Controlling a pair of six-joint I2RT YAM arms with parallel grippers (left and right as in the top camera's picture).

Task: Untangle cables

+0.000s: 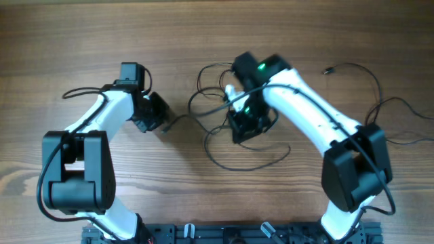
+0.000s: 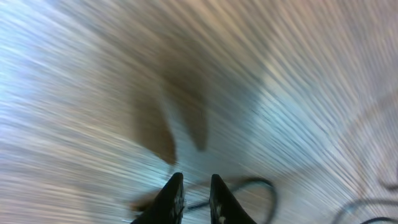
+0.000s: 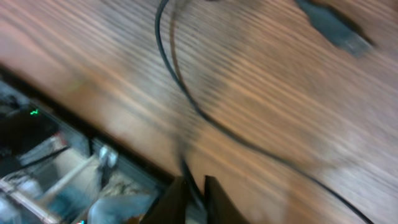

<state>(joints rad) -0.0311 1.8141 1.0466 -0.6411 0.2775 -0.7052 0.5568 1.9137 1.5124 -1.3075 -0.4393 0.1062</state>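
Only R pincer (image 3: 194, 182) has cable (image 2: 261, 182) btwn tips.

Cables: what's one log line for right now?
left gripper: part open | right gripper: shut on cable | cables: tangled

- Bench (image 1: 68, 41): warm brown wood, streaked all over with fine darker grain lines.
- Cables (image 3: 157, 40): black, every loop of them.
- Left arm (image 1: 112, 112): white shell, with black joints and a black base block.
- Right arm (image 1: 305, 108): the same white shell with black joints, and a bright green light (image 1: 260, 66) glowing near the wrist.
- Left fingers (image 2: 171, 199): black, blurred against pale, blue-tinged grain.
- Right fingers (image 3: 214, 199): dark, near black.
- Plug (image 3: 333, 26): dark grey, blurred.
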